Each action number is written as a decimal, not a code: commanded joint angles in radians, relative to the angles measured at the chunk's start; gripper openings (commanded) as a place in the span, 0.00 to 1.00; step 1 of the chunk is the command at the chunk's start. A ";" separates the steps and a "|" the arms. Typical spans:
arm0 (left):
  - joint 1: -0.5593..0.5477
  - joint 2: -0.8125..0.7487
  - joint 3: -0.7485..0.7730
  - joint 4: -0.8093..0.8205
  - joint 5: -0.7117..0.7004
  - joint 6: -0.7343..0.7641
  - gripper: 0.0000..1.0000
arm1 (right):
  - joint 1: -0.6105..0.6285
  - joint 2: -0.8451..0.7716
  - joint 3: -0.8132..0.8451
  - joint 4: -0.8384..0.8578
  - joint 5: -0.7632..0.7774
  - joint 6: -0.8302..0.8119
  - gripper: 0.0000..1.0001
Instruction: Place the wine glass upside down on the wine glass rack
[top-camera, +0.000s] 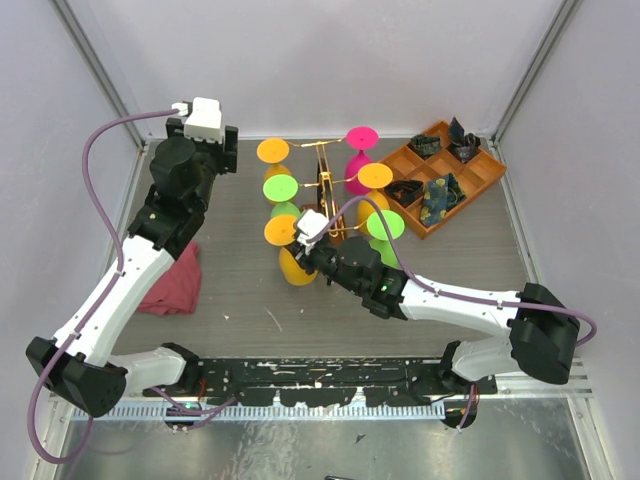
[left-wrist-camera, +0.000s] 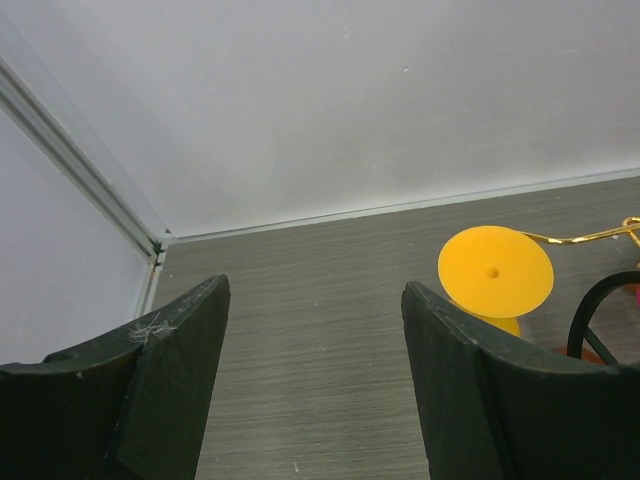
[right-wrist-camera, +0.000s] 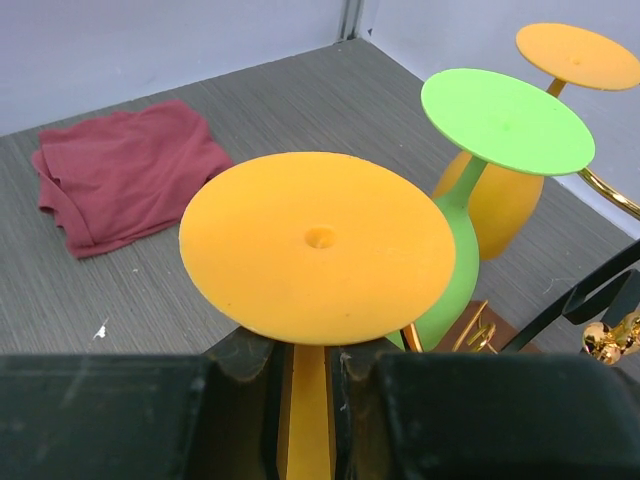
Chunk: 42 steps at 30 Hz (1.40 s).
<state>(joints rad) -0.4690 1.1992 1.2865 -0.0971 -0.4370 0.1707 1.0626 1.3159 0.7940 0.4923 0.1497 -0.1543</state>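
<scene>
**Glass (top-camera: 290, 250).** Orange and inverted, with its foot (right-wrist-camera: 320, 240) uppermost, standing at the near-left edge of the rack (top-camera: 325, 185). Whether it hangs on a wire arm cannot be told.

**Right gripper (right-wrist-camera: 305, 368).** It pinches the stem just under the foot, one finger on either side.

**Rack side.** A green glass (right-wrist-camera: 505, 120) hangs just beside the held one, its bowl close behind the rim of the orange foot. Another orange glass (right-wrist-camera: 578, 55) hangs beyond it. The top view shows six glasses foot-up round the rack: three orange, two green and one pink (top-camera: 358, 150). They crowd its left, far and right sides.

**Open room.** Bare counter (top-camera: 260, 320) runs left from the held glass to the red cloth (top-camera: 170, 285), and on the near side toward the arm bases. The orange tray (top-camera: 440, 180) sits near the far-right corner, apart from the rack.

**Left gripper (left-wrist-camera: 315, 380).** Spread wide and holding nothing, it hangs over the counter near the far-left corner, where the wall (left-wrist-camera: 350, 100) meets the counter edge.
</scene>
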 joint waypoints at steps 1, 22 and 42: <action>0.004 -0.011 -0.012 0.036 -0.016 -0.010 0.76 | 0.014 -0.028 0.036 0.035 -0.091 0.009 0.14; 0.004 -0.001 -0.011 0.033 -0.021 -0.011 0.75 | 0.014 -0.038 0.047 0.010 -0.183 0.007 0.25; 0.004 0.000 -0.017 0.037 -0.023 0.000 0.76 | 0.016 -0.023 0.060 0.046 -0.240 0.017 0.30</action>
<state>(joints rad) -0.4690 1.1995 1.2861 -0.0952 -0.4473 0.1711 1.0626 1.3087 0.8043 0.4805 -0.0189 -0.1467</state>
